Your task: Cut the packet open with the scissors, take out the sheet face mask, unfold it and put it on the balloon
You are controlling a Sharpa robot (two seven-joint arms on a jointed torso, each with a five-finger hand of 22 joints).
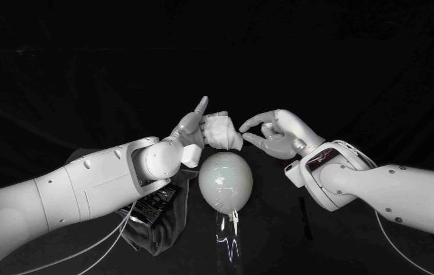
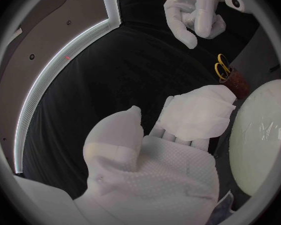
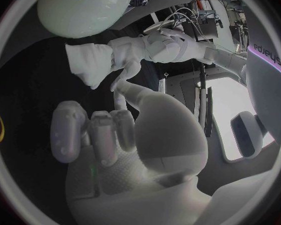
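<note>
The folded white sheet mask (image 1: pixel 222 132) is draped over the fingers of my left hand (image 1: pixel 190 134), which holds it just above the far end of the pale balloon (image 1: pixel 226 177). Its thumb sticks up. In the left wrist view the mask (image 2: pixel 198 116) covers the fingertips of the left hand (image 2: pixel 150 177), beside the balloon (image 2: pixel 262 135). My right hand (image 1: pixel 274 134) hovers close to the mask's right side with its fingers curled in and holds nothing. In the right wrist view the right hand (image 3: pixel 109 135) points one finger toward the mask (image 3: pixel 87 62), with a gap between them.
Scissors with yellow handles (image 2: pixel 222 67) stand in a dark red holder (image 2: pixel 239 84) beyond the mask. A dark crumpled packet or cloth (image 1: pixel 149 215) lies on the black table under my left forearm. White cables (image 1: pixel 108 240) hang beneath that arm.
</note>
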